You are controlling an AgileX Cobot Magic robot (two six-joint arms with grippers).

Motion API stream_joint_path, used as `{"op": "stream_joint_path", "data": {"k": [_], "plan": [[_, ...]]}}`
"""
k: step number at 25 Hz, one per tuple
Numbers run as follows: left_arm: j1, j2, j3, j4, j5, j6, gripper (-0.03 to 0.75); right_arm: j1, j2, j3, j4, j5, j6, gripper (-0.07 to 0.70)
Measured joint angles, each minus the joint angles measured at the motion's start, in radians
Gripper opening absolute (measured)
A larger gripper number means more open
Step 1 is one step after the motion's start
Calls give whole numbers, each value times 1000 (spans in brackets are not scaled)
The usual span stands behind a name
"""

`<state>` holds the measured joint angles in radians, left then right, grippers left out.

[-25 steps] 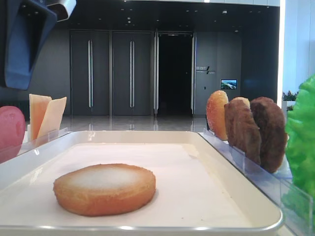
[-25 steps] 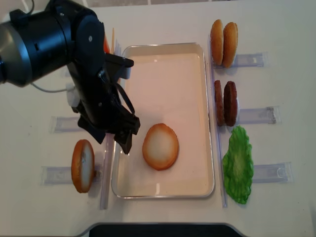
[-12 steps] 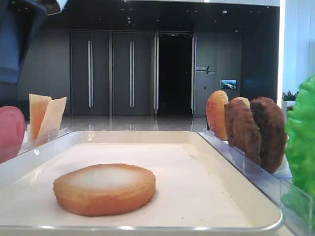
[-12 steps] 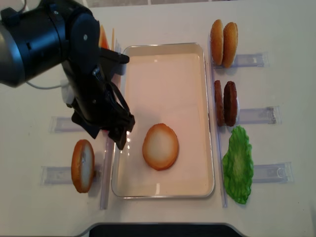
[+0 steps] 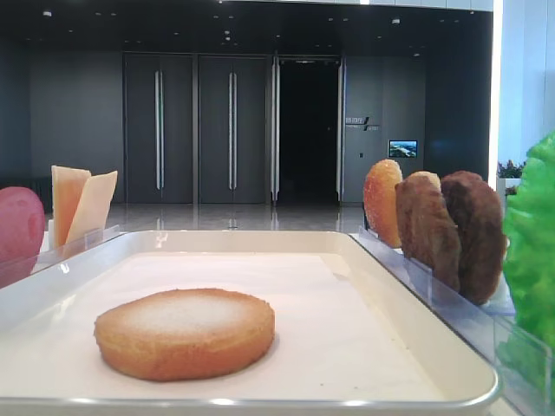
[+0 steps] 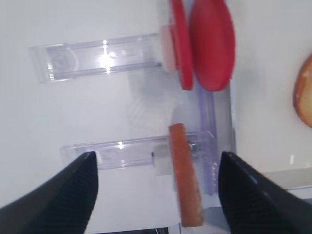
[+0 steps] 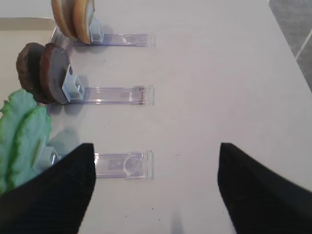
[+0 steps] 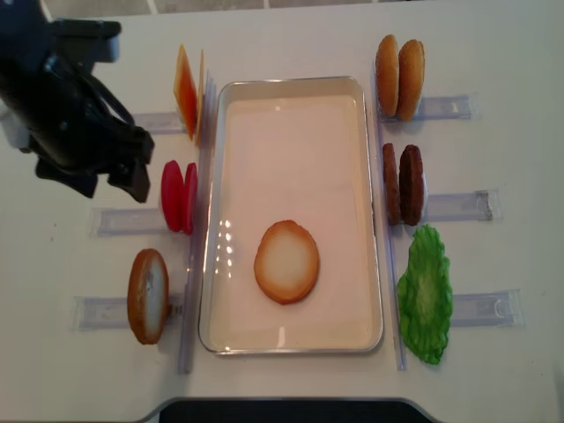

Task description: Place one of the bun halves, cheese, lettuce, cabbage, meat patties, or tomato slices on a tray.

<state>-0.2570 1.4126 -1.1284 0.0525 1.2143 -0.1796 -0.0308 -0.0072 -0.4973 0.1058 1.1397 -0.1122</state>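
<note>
**Realsense overhead: bun half on tray, L gripper clear**

Bun half (image 8: 286, 262) lies flat, cut face up, on tray (image 8: 291, 86) liner, near front end. L gripper (image 8: 110, 181) hangs over table left of tomato slices (image 8: 179, 196), jaws spread, holding nothing. R gripper (image 7: 155, 187), wrist view: jaws wide apart, empty, beside lettuce (image 7: 22, 131) rack.

Lettuce (image 5: 533, 260) cut off at right edge of low view. Tomato slices (image 5: 19, 227) cut at left edge. In left wrist view, bun (image 6: 304, 92) cropped at right.
</note>
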Motion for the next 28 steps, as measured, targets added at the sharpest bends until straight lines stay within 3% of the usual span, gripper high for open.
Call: {"op": "stream_joint_path", "data": {"k": [3,7,11,15,22,28], "plan": [[75,-30,0,36,3,27,576,0,0,0,0,0,0,527],[118,-52,0,80,5,34,576,0,0,0,0,0,0,527],[122,-85,12,76,5,36,576,0,0,0,0,0,0,527],[122,-180,91,74,5,37,576,0,0,0,0,0,0,527],[122,-453,282,56,15,38,573,0,0,0,0,0,0,527],[122,-697,330,29,26,55,567,0,0,0,0,0,0,527]]}}
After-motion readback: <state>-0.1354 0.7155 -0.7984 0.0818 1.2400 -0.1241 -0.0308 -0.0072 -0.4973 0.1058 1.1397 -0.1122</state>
